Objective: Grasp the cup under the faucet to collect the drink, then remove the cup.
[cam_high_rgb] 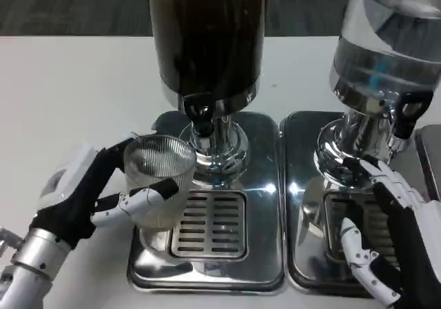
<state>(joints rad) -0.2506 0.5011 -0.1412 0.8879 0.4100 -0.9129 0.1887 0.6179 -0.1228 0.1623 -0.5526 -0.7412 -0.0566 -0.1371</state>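
Head view: I see two drink dispensers side by side on the white surface (62, 95). The dark dispenser (207, 33) stands on a chrome base (265, 254) with a slotted grate (210, 223); its black faucet (200, 116) hangs just above the stem. To its right, the clear dispenser (386, 40) sits on its own chrome base (300, 205), also with a black faucet (406, 112).

My left robot hand (103, 195) grips the cup (157, 181), thumb across the front wall and the other fingers wrapped behind it. The cup is clear and ribbed, upright, its long axis vertical and its mouth facing up. It sits over the left edge of the dark dispenser's base, just left of and below the faucet, beside the stem rather than squarely beneath the spout. I can't tell whether it touches the base.

My right robot hand (386, 240) holds nothing, fingers spread, hovering over the clear dispenser's base.
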